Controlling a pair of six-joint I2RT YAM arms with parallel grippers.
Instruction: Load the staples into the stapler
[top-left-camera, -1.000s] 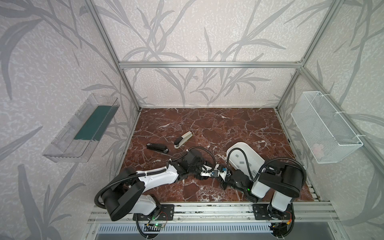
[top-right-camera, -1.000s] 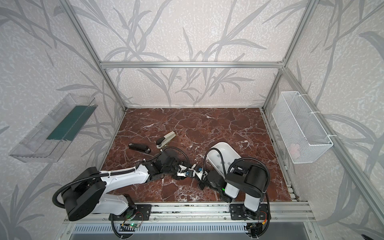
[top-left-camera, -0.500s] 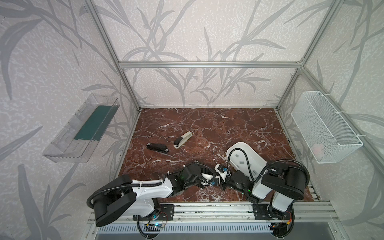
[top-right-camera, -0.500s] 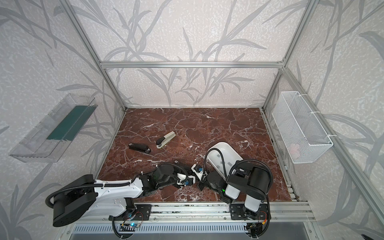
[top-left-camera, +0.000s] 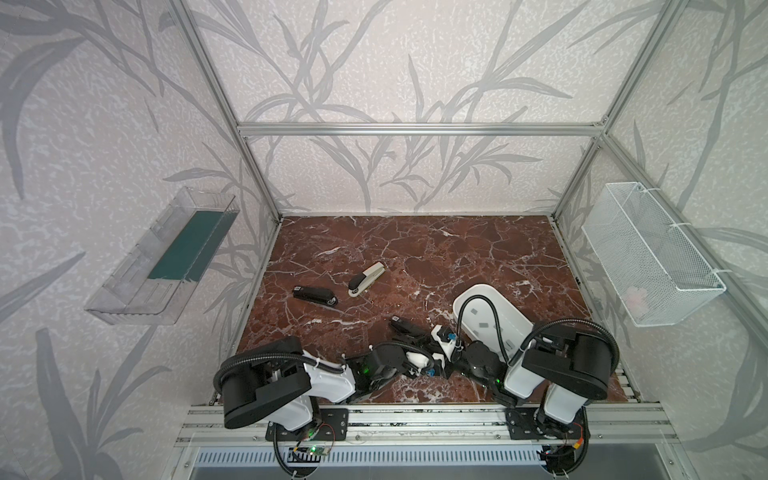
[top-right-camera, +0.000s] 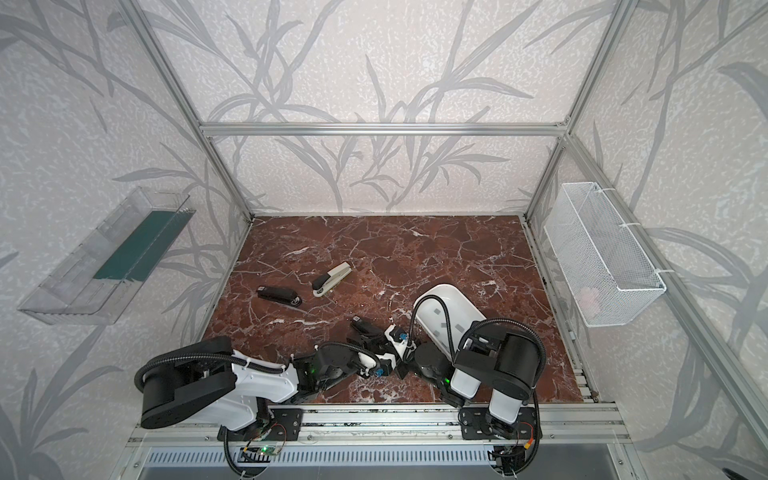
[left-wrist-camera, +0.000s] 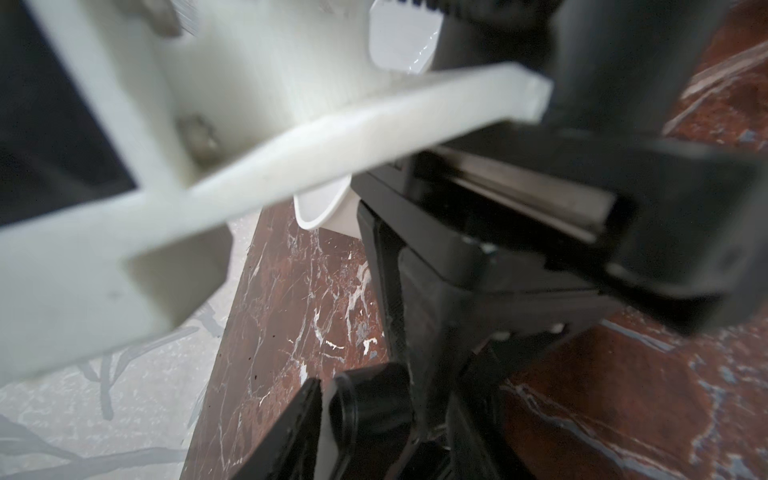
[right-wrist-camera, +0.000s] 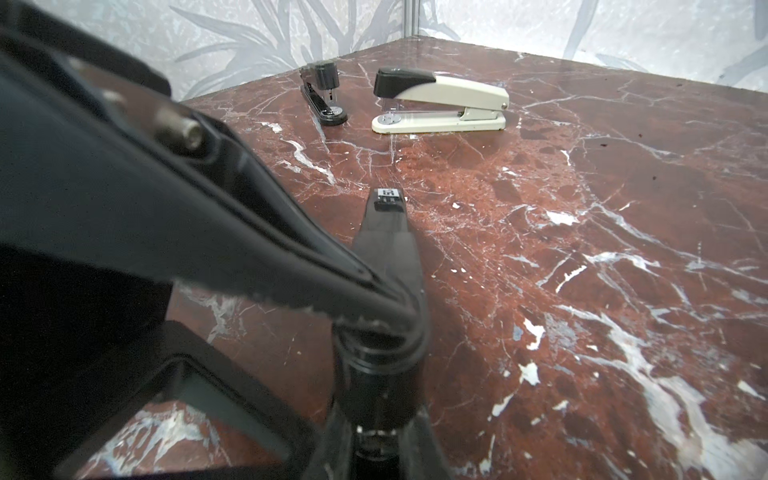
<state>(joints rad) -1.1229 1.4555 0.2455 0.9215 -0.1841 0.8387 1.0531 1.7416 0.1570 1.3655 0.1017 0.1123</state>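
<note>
The marble table (top-left-camera: 415, 257) holds a white tray (top-left-camera: 478, 287) at its near right. Just left of the tray, the right gripper (top-left-camera: 434, 337) is clamped on the end of the near stapler (top-left-camera: 405, 326), whose top cover is shut. The left gripper (top-left-camera: 436, 368) sits close beside them; whether it grips anything cannot be told. Farther back, to the left, lie a beige stapler (top-left-camera: 365, 279) and a black stapler (top-left-camera: 313, 295). The staples (top-left-camera: 474, 310) lie loose in the tray.

Tiny label (right-wrist-camera: 388, 193) on nearest stapler (right-wrist-camera: 388, 237), seemingly illegible.
</note>
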